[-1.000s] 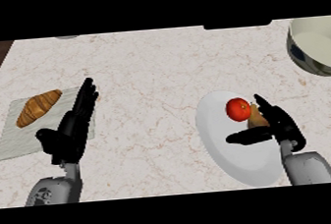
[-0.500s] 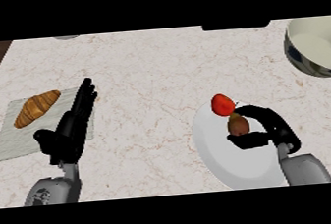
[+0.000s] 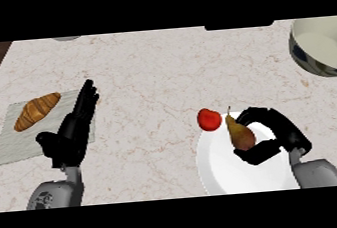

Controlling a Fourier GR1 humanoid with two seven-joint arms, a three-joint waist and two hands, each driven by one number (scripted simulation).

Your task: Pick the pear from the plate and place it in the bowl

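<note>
A brown pear (image 3: 240, 134) stands stem up over the white plate (image 3: 235, 173) at the lower right. My right hand (image 3: 273, 135) curls round it from the right, thumb under and fingers over the top. A red fruit (image 3: 209, 119) lies at the plate's upper left rim, just left of the pear. The bowl (image 3: 327, 43), cream inside with a dark outer wall, sits at the far right edge, well above the hand. My left hand (image 3: 73, 131) rests open at the lower left, fingers straight and pointing up.
A croissant (image 3: 37, 111) lies on a grey napkin (image 3: 15, 145) at the left, just beside my left hand. The counter's dark left edge shows at the upper left corner. Marble counter stretches between the plate and the bowl.
The plate, pear and right hand have shifted in view; my right hand has closed round the pear, which now stands upright. The red fruit moved left to the plate's rim. Left hand unchanged.
</note>
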